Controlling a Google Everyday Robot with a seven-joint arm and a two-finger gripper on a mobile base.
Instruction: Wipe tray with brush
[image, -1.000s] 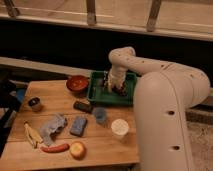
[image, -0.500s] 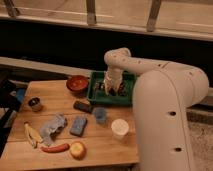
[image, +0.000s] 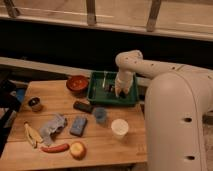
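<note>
The dark-green tray (image: 98, 96) sits at the back of the wooden table, right of the red bowl. My gripper (image: 120, 93) points straight down over the tray's right half, with its tip well above the tray floor. Something dark shows at that tip, but I cannot tell whether it is the brush. A thin pale object (image: 104, 81) lies in the tray's left half. The white arm (image: 150, 67) comes in from the right over the tray's far corner.
The red bowl (image: 77, 83) is close to the tray's left rim. In front of the tray are a dark block (image: 83, 106), a blue cup (image: 100, 115) and a white cup (image: 119, 128). A sponge (image: 78, 125), a cloth (image: 53, 126), a banana (image: 32, 135) and an apple (image: 78, 149) lie further left.
The gripper shifted a little left above the tray, then back to the right. Everything on the table has stayed in place.
</note>
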